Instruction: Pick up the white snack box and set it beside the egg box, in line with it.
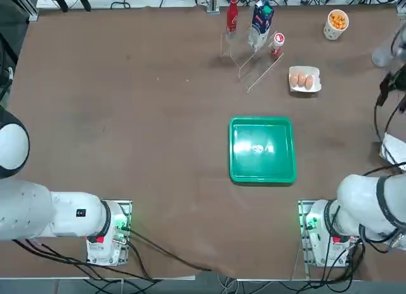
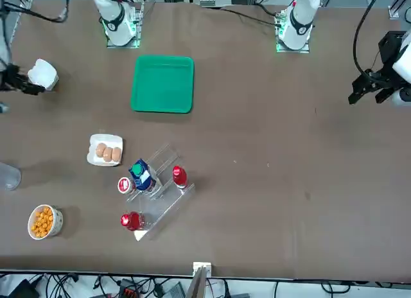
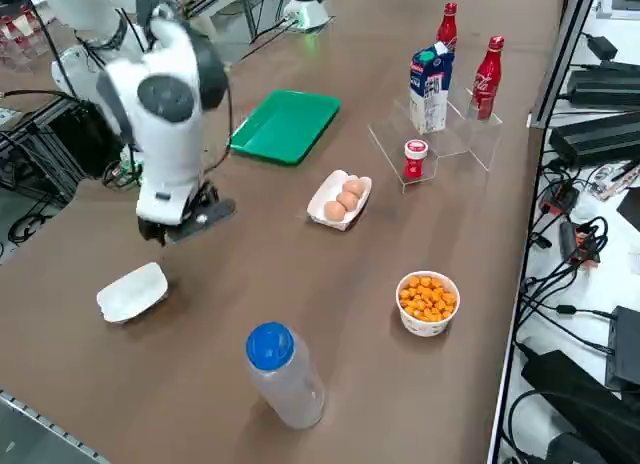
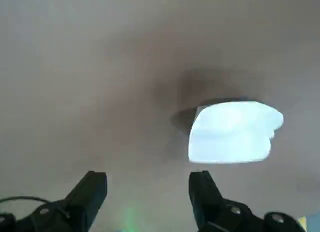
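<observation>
From here, the box on the table near the robot's gripper, its fingers spread and empty, looks light and crushable, best taken gently by its opposite sides.

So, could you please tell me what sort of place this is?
Probably a robotics lab: two robot arms are mounted at a table, with loose cables along its edge.
</observation>
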Controlling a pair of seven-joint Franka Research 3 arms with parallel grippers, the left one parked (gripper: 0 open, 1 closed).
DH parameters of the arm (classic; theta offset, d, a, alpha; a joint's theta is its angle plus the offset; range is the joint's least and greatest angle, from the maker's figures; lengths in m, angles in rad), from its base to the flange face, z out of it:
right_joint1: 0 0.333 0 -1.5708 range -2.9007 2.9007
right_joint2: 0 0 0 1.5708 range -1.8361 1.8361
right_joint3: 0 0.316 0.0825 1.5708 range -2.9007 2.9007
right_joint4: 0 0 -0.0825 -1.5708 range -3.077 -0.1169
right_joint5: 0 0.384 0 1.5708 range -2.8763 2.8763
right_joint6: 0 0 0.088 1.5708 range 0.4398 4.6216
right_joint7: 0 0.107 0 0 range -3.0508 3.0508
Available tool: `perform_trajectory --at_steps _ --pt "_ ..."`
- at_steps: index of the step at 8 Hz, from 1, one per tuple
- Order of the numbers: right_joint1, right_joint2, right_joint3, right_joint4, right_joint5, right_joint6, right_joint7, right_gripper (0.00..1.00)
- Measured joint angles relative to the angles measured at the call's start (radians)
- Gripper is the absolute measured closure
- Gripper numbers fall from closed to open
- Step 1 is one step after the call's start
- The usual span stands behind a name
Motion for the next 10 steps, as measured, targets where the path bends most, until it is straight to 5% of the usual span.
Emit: perform_trajectory --at_steps 3,9,10 --pt "-0.189 0.022 -0.003 -0.191 -0.004 0.305 -0.166 0.00" --pt "-0.215 0.085 0.000 -0.243 -0.004 0.491 -0.167 0.07" --pt "-0.217 0.087 0.000 -0.243 -0.004 0.494 -0.167 0.16"
